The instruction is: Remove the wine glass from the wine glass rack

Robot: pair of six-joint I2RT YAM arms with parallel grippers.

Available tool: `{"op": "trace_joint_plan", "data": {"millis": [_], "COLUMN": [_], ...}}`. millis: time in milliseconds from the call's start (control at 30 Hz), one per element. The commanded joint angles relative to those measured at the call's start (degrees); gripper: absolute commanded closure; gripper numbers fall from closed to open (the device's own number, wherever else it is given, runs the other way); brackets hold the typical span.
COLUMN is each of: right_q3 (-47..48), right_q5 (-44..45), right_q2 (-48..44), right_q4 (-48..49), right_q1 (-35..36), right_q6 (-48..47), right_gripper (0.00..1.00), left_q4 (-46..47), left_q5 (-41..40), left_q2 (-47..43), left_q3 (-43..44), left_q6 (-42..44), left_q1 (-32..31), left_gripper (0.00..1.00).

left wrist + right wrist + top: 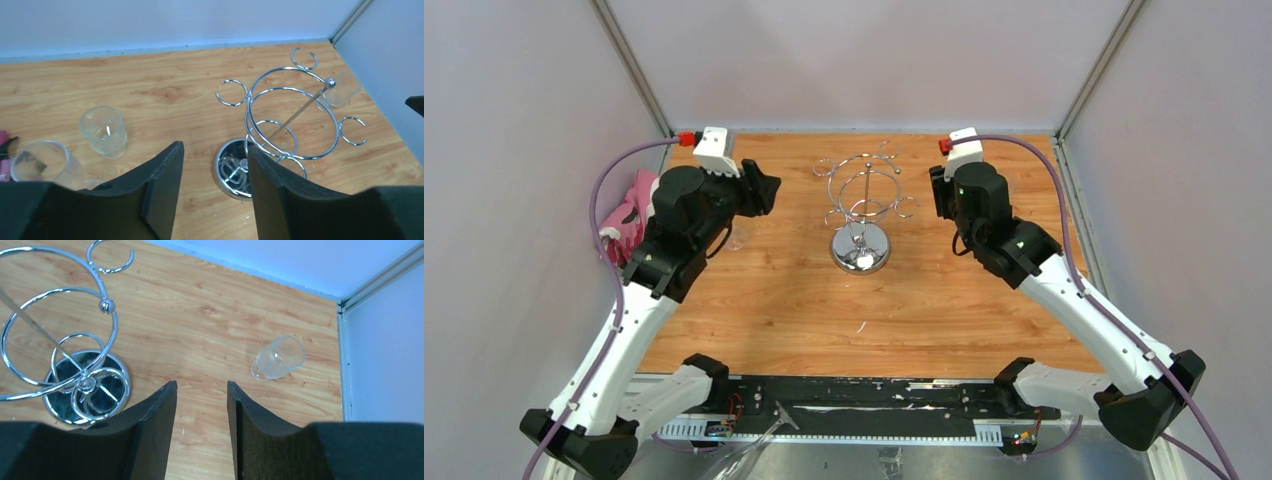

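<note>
The chrome wine glass rack [861, 248] stands mid-table, also in the left wrist view [231, 170] and right wrist view [87, 385]. I see no glass hanging on its hooks. One clear glass [278, 357] rests on the table near the right wall, and shows beyond the rack in the left wrist view [342, 89]. Two more clear glasses [102, 131] [42, 165] stand on the table left of the rack. My left gripper [764, 187] [215, 147] is open and empty left of the rack. My right gripper [937, 190] [201, 385] is open and empty to its right.
A pink cloth [629, 215] lies at the table's left edge behind the left arm. Grey walls close the table at the back and both sides. A black rail [864, 395] runs along the near edge between the arm bases.
</note>
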Motion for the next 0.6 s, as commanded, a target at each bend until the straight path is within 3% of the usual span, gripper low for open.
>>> {"op": "trace_joint_plan", "data": {"millis": [0,567], "right_q3": [1.35,-0.94], "right_q5": [4.88,6.42], "right_q2": [0.21,-0.5], "right_q4": [5.55,8.18], "right_q1": [0.78,0.82], "right_q6": [-1.88,-2.87], "right_gripper": [0.53,0.52], "left_q4": [3.72,3.38], "left_q5": [-2.95,-3.26], "left_q2": [-3.62,-2.28], "left_q3": [-1.75,-1.77], "left_q6": [1.05,1.09], "left_q1": [-0.41,-0.41], "left_gripper": [0.42,0.34]}}
